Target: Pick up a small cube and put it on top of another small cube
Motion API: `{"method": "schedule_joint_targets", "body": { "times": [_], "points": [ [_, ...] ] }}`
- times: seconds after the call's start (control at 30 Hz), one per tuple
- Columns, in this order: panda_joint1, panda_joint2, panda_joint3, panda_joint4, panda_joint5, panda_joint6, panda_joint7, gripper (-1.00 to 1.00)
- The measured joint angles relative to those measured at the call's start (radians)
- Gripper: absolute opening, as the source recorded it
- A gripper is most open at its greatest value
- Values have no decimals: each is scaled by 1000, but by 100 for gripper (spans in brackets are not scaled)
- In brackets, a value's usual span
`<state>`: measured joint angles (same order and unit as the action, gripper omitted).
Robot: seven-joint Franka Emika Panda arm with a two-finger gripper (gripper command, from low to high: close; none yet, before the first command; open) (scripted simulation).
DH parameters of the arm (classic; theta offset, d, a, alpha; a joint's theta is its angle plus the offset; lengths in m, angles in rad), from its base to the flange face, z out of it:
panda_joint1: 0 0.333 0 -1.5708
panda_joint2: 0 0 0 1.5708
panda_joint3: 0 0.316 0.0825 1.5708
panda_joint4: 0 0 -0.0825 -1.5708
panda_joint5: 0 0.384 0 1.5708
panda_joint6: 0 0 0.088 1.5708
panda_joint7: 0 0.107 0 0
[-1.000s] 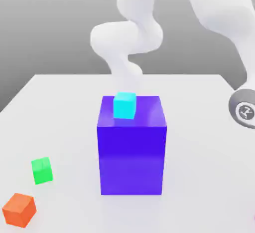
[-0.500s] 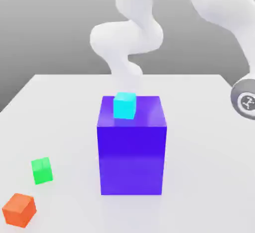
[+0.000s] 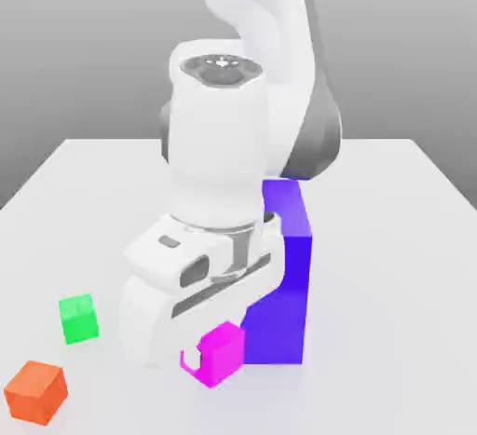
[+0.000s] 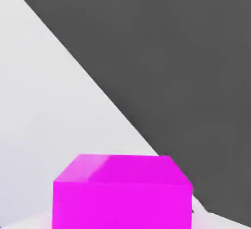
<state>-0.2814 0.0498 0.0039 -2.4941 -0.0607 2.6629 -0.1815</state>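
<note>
Jaws closed, apparently gripping the magenta cube

white tabletop, plain grey bkgd, darker twd tabletop, even light

My arm has swung from exterior view's right to centre, now in front of blue-violet block, covering part of it. Cyan cube, earlier visible on block, now hidden from me. Magenta cube now in sight, low in front of block.
</note>
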Motion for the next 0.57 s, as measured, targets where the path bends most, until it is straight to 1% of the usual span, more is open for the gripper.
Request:
{"method": "schedule_joint_targets", "body": {
  "times": [0.1, 0.23, 0.3, 0.43, 0.47, 0.57],
  "points": [
    [-188, -80, -80, -97, 57, 9, -179, -100],
    [-268, -116, -124, -216, 50, 5, -234, -100],
    [-274, -74, -127, -234, 59, 46, -246, -100],
    [-281, 58, -109, -234, 103, 171, -279, -100],
    [-289, 84, -101, -233, 108, 195, -282, 100],
    [-289, 84, -101, -233, 108, 195, -282, 100]
  ]
}}
